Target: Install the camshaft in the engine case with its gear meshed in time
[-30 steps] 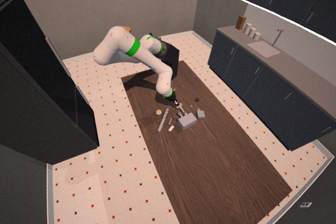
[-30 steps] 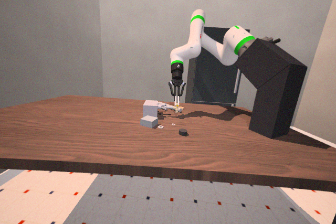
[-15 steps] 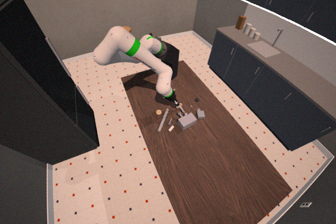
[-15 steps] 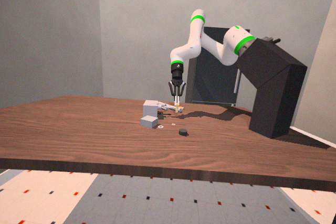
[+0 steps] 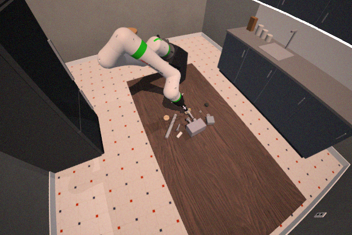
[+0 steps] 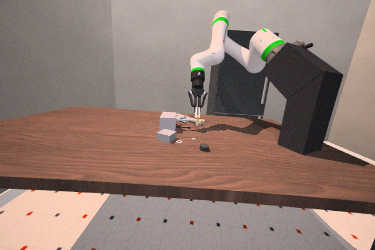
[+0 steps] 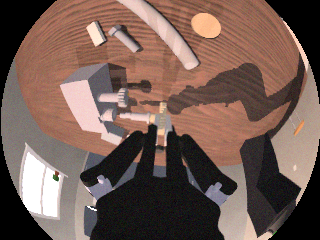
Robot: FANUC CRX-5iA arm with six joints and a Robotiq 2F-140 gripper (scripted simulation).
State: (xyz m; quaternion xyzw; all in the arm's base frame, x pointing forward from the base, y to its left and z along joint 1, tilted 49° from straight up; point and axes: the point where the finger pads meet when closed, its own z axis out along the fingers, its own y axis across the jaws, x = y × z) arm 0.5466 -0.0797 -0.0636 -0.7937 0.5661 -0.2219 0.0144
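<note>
A long dark wood-grain table (image 5: 227, 169) stands on a pale tiled floor with red and blue dots, with dark cabinets along the walls. The white arm with green bands reaches down from its black pedestal (image 6: 306, 96), and the black two-finger gripper (image 6: 197, 113) points straight down, its fingers nearly together and pinching the outer end of the pale grey camshaft (image 7: 148, 119). In the wrist view the camshaft lies level, running from the fingertips toward 9 o'clock to the front of the light grey box-shaped engine case (image 7: 87, 96), which stands upright on the table. Whether its shaft is already partly in the bearing cannot be told. A second short stub (image 7: 115, 98) juts from the case just above the camshaft in that view; gear teeth and marks are too small to read. In the top view, a smaller grey block (image 5: 210, 119) sits at 2 o'clock of the case, a dark round puck (image 5: 206, 104) further out the same way, a long grey bar (image 5: 170, 125) at 9 o'clock and a tan disc (image 5: 166, 117) at 10 o'clock.
</note>
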